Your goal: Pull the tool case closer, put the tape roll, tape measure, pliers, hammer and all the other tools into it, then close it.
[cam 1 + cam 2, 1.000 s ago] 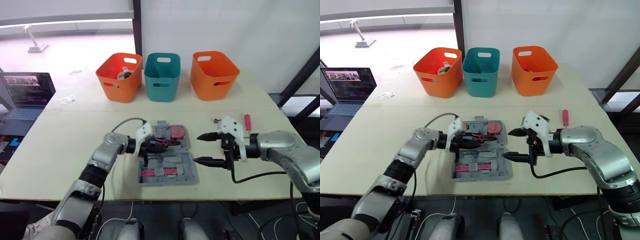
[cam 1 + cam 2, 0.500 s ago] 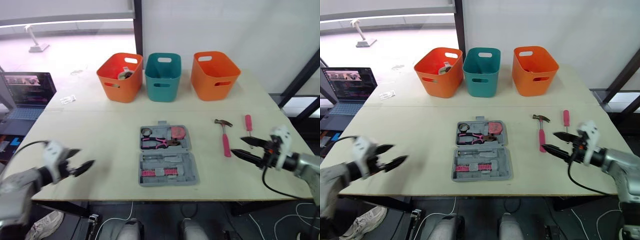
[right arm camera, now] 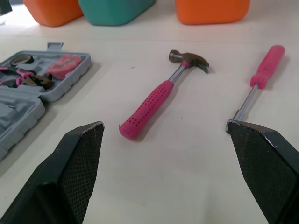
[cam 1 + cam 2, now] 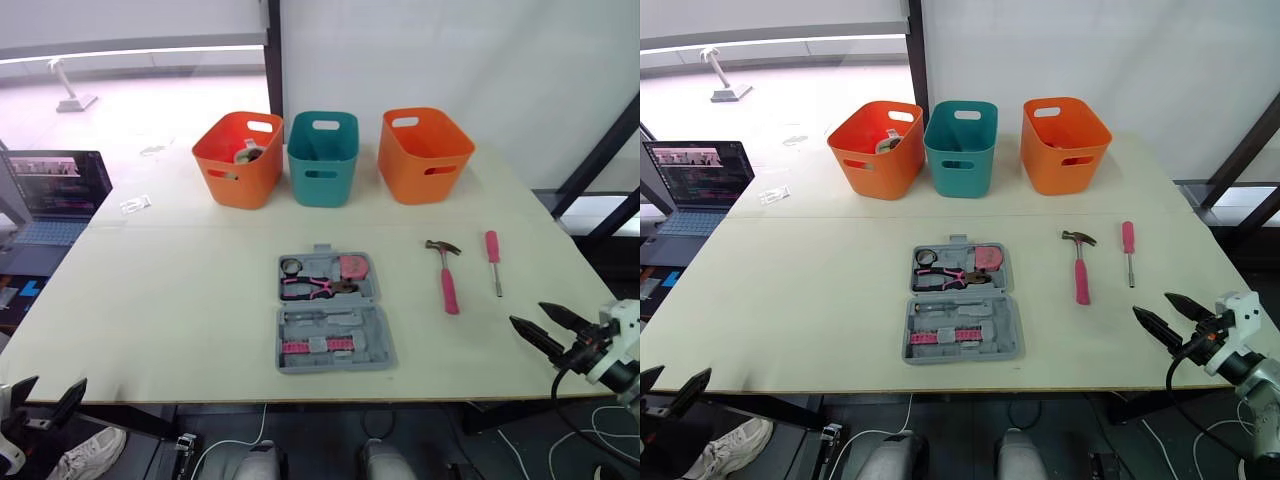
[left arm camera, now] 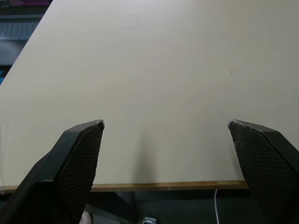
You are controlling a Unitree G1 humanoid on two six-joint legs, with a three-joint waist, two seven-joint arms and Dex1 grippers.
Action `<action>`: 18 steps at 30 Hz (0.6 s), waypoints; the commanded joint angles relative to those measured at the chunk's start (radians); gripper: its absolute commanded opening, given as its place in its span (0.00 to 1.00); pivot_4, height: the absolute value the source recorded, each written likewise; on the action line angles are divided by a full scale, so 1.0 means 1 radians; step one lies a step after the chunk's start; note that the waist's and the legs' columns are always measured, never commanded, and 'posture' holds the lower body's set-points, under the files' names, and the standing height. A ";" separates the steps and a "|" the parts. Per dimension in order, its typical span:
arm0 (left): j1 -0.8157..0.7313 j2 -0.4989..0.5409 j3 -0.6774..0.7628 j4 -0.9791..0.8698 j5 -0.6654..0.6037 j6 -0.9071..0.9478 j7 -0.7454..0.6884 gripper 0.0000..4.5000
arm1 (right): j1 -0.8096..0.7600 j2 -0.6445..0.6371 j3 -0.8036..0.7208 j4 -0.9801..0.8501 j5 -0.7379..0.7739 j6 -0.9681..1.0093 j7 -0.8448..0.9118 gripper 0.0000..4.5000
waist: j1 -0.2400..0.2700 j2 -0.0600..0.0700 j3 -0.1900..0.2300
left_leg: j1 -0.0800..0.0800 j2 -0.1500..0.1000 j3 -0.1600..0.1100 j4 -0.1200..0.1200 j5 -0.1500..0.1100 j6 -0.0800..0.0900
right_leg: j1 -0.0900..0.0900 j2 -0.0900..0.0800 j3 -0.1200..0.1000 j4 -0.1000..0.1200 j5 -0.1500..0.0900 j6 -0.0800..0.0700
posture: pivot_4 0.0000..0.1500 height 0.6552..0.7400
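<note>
Grey tool case [image 4: 333, 312] lies open near the front edge of the table [image 4: 180, 300]; hammer [image 4: 446, 277] and screwdriver [image 4: 493, 258] lie toward its right edge — outside the case. Left gripper [image 4: 58, 382] and right gripper [image 4: 527, 314] gape empty by the front corners.

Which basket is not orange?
The middle basket: it is teal, and it stands between the left orange basket and the right orange basket.
</note>
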 commanded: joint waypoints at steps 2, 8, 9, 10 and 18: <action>-0.034 0.052 -0.013 -0.039 -0.016 -0.017 -0.007 0.99 | -0.059 0.000 0.016 -0.071 0.035 0.042 0.005 1.00 | 0.000 0.000 0.000 | 0.000 0.000 0.000 0.000 0.000 0.000 | 0.000 0.000 0.000 0.000 0.000 0.000 | 1.00 1.00; -0.084 0.243 -0.151 -0.252 -0.086 0.168 -0.194 0.99 | -0.066 0.005 0.099 -0.352 0.096 0.242 -0.060 1.00 | 0.006 0.000 0.000 | -0.001 0.000 -0.001 0.000 0.000 0.000 | -0.001 0.000 0.000 0.001 0.000 0.000 | 1.00 1.00; -0.125 0.281 -0.170 -0.277 -0.104 0.212 -0.203 0.99 | -0.060 0.001 0.116 -0.407 0.107 0.283 -0.075 1.00 | 0.007 0.000 0.000 | -0.001 0.000 -0.001 0.000 0.000 0.000 | -0.001 0.000 0.000 0.001 0.000 0.000 | 1.00 1.00; -0.166 0.310 -0.187 -0.297 -0.122 0.253 -0.204 0.99 | -0.055 -0.003 0.132 -0.449 0.109 0.316 -0.089 1.00 | 0.008 0.000 0.000 | -0.001 0.000 -0.002 0.000 0.000 0.000 | -0.001 0.000 0.000 0.001 0.000 0.000 | 1.00 1.00; -0.734 0.416 -0.476 -0.440 -0.386 0.732 -0.221 0.99 | -0.025 -0.057 0.186 -0.850 0.155 0.586 -0.280 1.00 | 0.005 0.000 0.001 | -0.003 -0.001 -0.002 0.001 0.000 0.000 | -0.002 0.000 -0.001 0.002 0.002 0.004 | 1.00 1.00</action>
